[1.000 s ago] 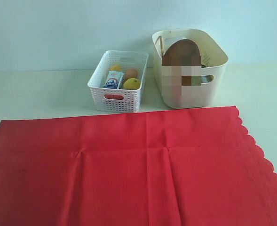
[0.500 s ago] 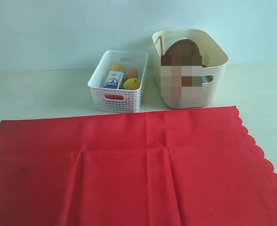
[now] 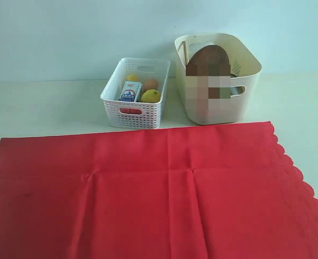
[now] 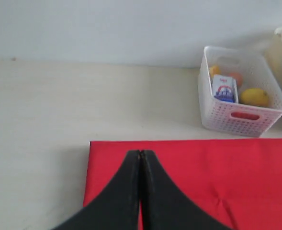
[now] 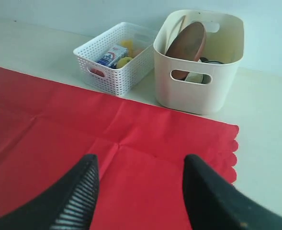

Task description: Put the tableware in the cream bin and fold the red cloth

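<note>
The left black pincer (image 4: 141, 155), jaws pressed together, hangs over the bright red cloth (image 4: 227, 167) near its corner; a white lattice plastic basket (image 4: 227, 122) stands on the pale surface (image 4: 59, 105).

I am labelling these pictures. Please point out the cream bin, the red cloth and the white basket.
cream bin (image 5: 193, 96): right wrist view, front wall below the handle cut-out.
red cloth (image 3: 148, 199): exterior view, middle of the fabric.
white basket (image 3: 148, 115): exterior view, front lattice wall.
</note>
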You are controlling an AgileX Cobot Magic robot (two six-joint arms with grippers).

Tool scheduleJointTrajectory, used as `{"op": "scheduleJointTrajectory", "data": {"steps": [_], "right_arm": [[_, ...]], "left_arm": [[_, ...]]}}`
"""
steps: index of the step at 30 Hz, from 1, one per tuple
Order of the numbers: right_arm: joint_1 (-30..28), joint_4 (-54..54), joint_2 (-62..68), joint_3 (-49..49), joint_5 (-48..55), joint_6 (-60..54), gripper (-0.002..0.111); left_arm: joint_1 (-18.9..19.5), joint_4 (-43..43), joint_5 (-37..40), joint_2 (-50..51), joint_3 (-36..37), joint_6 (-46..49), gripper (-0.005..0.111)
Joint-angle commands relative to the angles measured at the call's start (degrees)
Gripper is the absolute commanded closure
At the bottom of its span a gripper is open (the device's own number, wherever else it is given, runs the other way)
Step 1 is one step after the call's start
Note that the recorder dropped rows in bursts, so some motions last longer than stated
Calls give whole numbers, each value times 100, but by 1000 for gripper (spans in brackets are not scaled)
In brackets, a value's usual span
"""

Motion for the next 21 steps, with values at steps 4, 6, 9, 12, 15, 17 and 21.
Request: {"op": "scheduleJointTrajectory", "data": {"steps": [4, 6, 9, 12, 15, 17, 21], "right_arm": [[-4, 178, -35, 21, 108, -35, 57], [-4, 178, -35, 21, 108, -35, 57], [-4, 189, -35, 21, 108, -35, 57], [-4, 189, -35, 21, 108, -25, 57], [-4, 213, -35, 21, 120, -24, 57], [-4, 241, -35, 21, 120, -24, 57], [-4, 345, -35, 21, 167, -24, 57]], "left_arm": [[-33, -59, 970, 1493, -646, -136, 107], [-10, -59, 1222, 1929, -852, -76, 107], [143, -110, 1442, 2541, -1079, 41, 107], [460, -509, 1640, 3076, -1321, 476, 107], [881, -1491, 1842, 3602, -1542, 1519, 107], [1221, -2277, 2086, 3965, -1700, 2326, 107], [2013, -3368, 2760, 4803, -2093, 3411, 107]]}}
